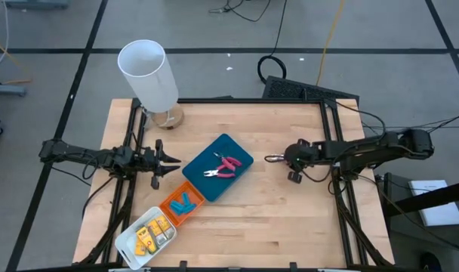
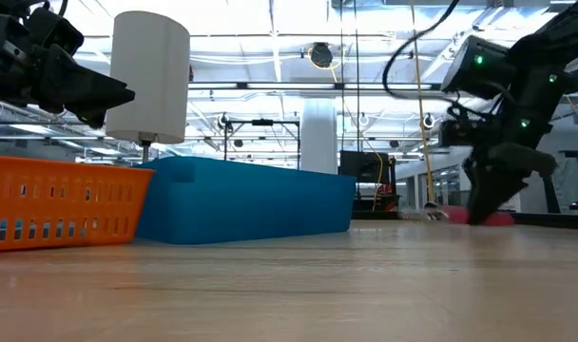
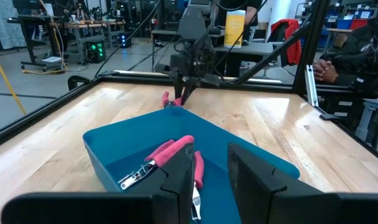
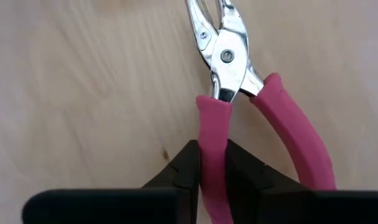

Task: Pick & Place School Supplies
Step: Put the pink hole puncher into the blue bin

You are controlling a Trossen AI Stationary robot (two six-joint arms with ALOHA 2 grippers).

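Right wrist view: pink-handled tool, shiny metal jaws; gripper pinching one handle.

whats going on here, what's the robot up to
The right gripper has its jaws shut on one handle of a pink-handled tool lying on the bare table, right of the teal tray. Two other pink-handled tools already lie in that tray. The left gripper waits open just left of the tray.

A tall white cylinder stands on the wooden surface. Beside the left claw lie a teal tray, an orange tray and a white tray.
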